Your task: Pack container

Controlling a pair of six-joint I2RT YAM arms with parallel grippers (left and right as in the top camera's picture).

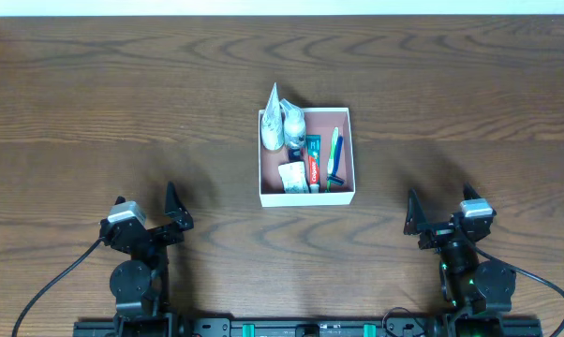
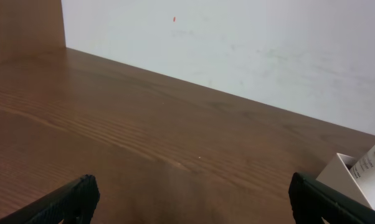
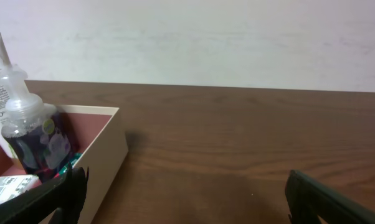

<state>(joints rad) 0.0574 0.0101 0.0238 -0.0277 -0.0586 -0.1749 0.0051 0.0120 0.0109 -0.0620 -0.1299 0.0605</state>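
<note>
The container is a shallow square white-walled box with a pinkish inside at the table's middle. It holds a white tube, a clear bottle, a toothpaste tube, a small carton, a green toothbrush and a blue razor. My left gripper is open and empty at the front left, far from the box. My right gripper is open and empty at the front right. The right wrist view shows the box corner and the bottle.
The brown wooden table runs to a white wall at the back. The left wrist view catches a box corner at its right edge.
</note>
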